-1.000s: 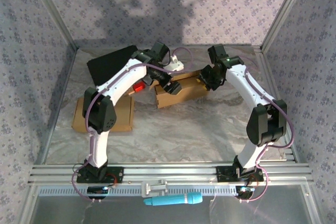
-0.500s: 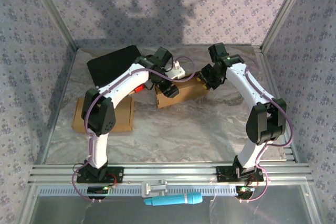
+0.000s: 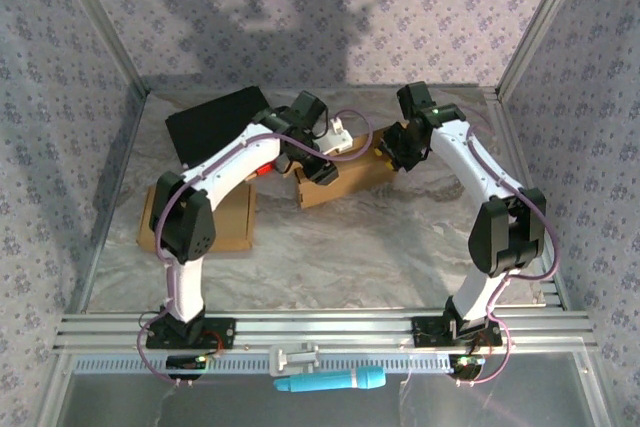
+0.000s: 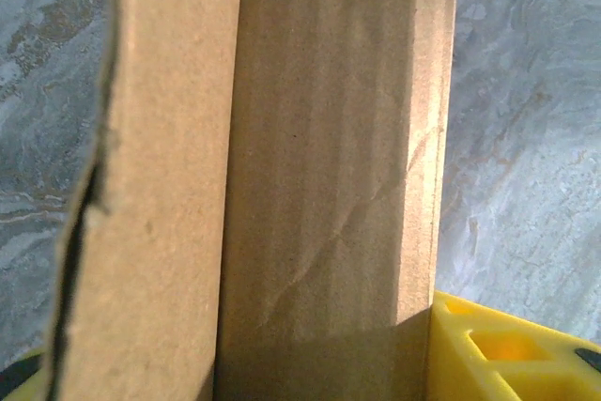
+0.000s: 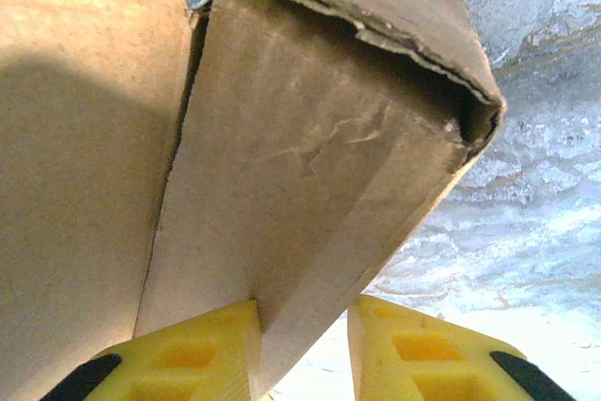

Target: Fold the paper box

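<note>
Grey marbled tabletop; floral walls on three sides, shadowed at the back; aluminium rails along the near edge.

Two cardboard pieces, one black slab, one teal tool.

Marbled table with box, flat cardboard

Top cam: left gripper tips hidden under its wrist. Wrist cams: paper box cut off at pic edges; right gripper tips in front of it, grip unclear.
</note>
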Robot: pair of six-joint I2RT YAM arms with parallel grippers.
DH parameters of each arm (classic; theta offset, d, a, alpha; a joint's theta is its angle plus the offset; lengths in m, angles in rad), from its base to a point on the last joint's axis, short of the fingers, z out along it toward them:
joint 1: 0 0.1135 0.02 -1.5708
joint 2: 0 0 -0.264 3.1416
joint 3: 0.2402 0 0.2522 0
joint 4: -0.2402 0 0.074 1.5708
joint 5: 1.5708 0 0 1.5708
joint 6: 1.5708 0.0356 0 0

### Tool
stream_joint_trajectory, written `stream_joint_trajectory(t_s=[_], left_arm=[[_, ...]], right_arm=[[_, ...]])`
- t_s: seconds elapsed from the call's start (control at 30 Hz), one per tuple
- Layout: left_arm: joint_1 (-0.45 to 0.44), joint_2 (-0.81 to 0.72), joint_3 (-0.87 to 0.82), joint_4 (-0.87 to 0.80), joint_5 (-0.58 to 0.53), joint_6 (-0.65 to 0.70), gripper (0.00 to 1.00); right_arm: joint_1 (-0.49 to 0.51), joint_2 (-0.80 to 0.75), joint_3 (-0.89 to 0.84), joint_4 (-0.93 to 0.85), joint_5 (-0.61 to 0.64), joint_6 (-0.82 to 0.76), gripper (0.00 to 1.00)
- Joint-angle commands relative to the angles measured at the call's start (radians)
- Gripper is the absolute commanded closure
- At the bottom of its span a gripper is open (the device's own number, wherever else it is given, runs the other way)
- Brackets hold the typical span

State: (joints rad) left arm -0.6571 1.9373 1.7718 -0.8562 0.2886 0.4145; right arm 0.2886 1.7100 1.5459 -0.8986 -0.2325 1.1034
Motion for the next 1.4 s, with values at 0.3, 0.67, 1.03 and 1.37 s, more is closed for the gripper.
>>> stream_joint_trajectory(t_s=[0.3, 0.67, 1.03, 1.37], left_arm=[[-0.062, -0.172, -0.138, -0.124, 0.249, -0.032, 0.46], [-0.097, -0.191, -0.164, -0.148, 0.120, 0.018, 0.46], [-0.098, -0.196, -0.166, -0.199, 0.097, 0.081, 0.46], [-0.095, -0.226, -0.196, -0.206, 0.096, 0.116, 0.45]], right_arm=[[0.017, -0.243, -0.261, -0.160, -0.042, 0.038, 0.69], [-0.003, -0.495, -0.192, -0.106, 0.128, -0.298, 0.60], [-0.095, -0.581, -0.279, 0.015, 0.050, -1.104, 0.56], [-0.046, -0.508, -0.273, -0.019, 0.026, -1.357, 0.41]])
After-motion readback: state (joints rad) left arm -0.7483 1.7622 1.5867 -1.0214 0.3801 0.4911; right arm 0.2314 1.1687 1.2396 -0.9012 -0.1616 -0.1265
